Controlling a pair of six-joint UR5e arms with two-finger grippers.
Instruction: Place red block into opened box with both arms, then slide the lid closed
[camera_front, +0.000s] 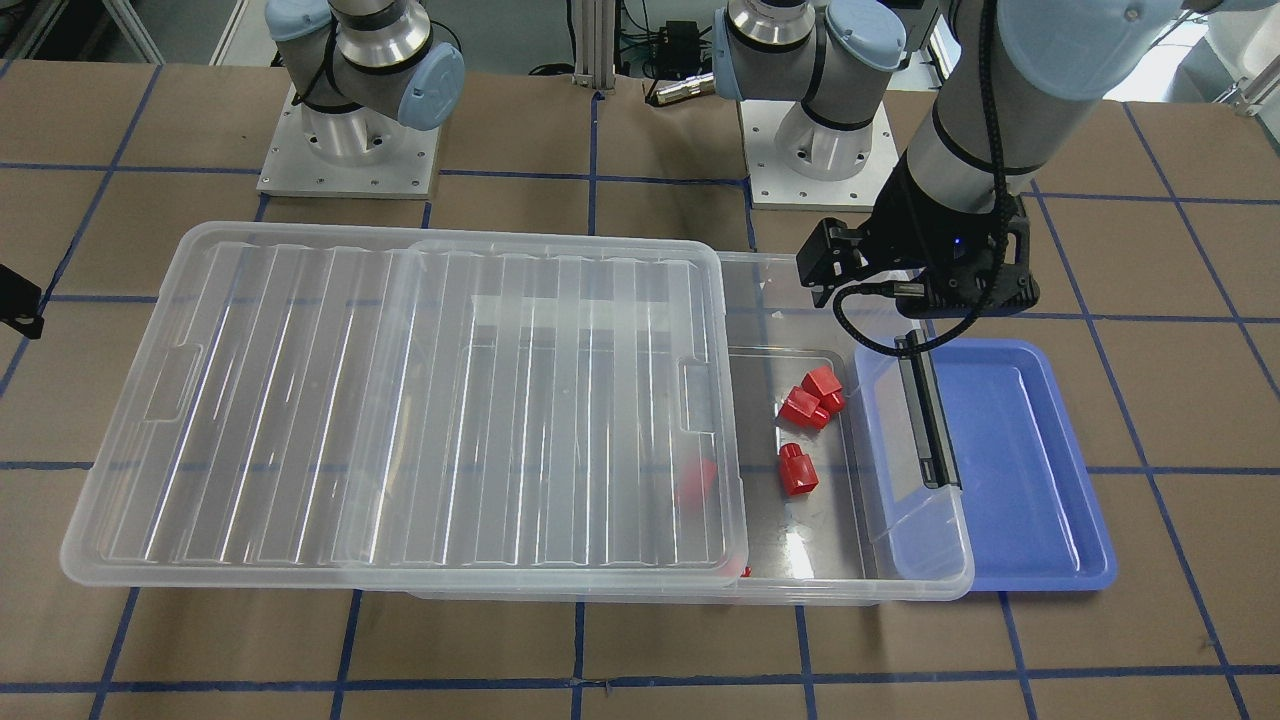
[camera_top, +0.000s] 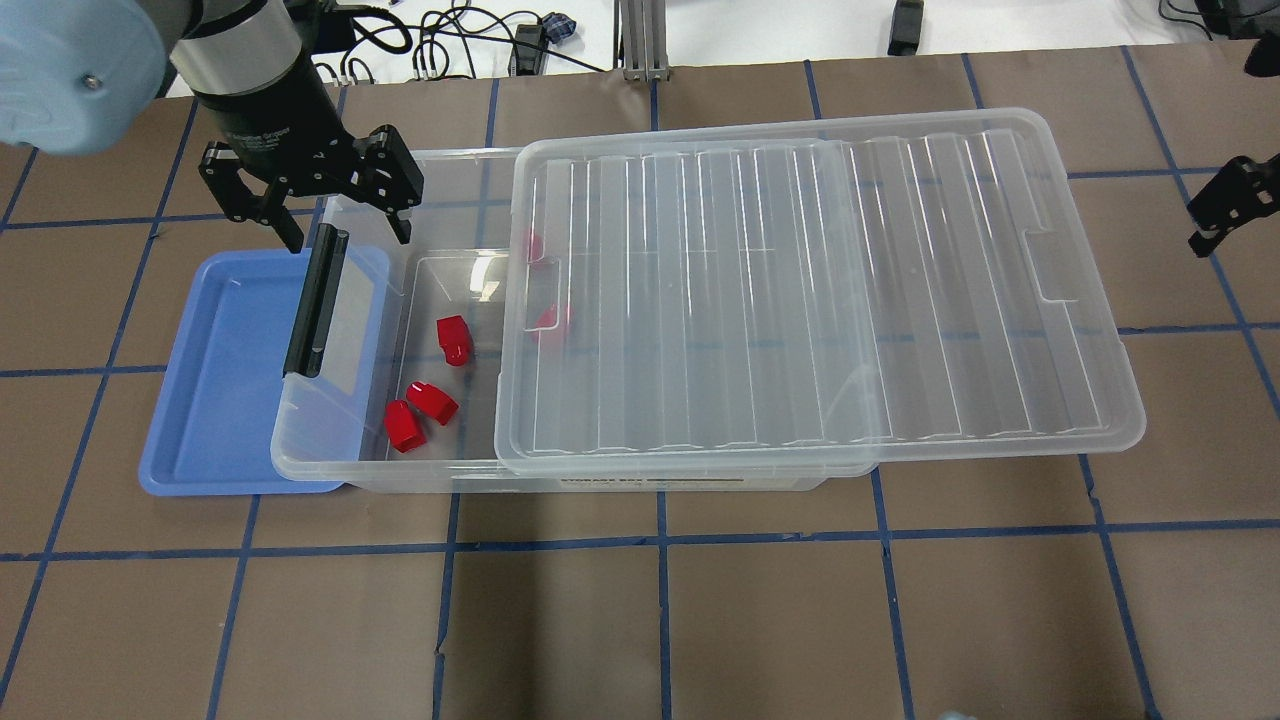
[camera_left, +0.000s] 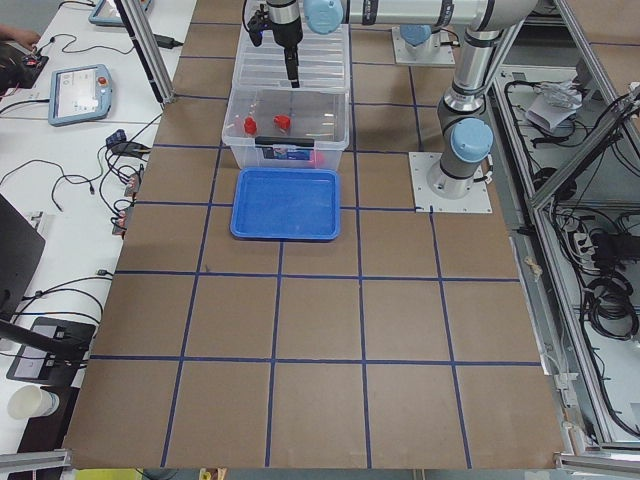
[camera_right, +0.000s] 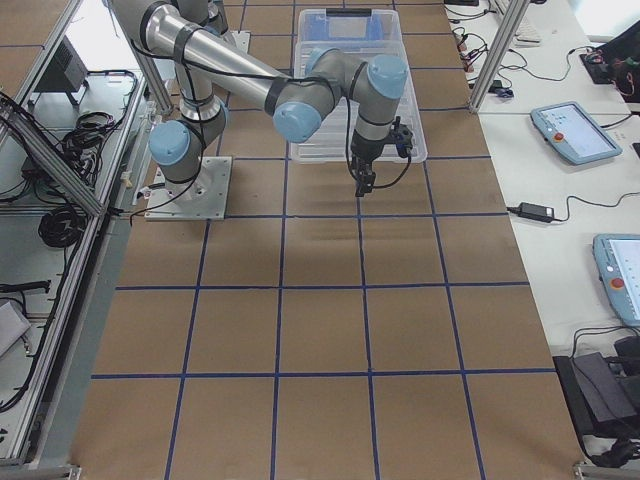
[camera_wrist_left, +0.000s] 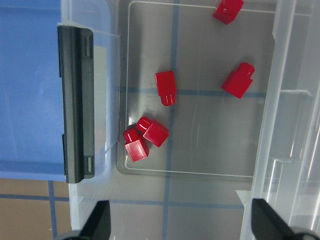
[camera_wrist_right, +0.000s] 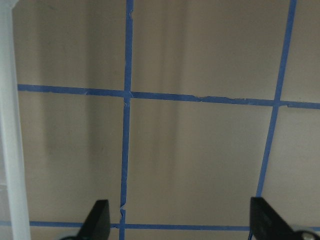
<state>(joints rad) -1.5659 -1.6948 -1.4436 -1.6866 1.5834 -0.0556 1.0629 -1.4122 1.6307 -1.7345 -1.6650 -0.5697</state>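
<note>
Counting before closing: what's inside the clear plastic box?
Five small red plastic blocks: three in the uncovered end, two blurred under the clear ribbed lid's edge. Further under the lid, reflections obscure the floor.

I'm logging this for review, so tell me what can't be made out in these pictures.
Red blocks under the lid: overhead view, the ribbed plastic blurs them, so shape and count are unsure.
Right gripper: overhead and front-facing views, cut off by the frame edge.
</note>
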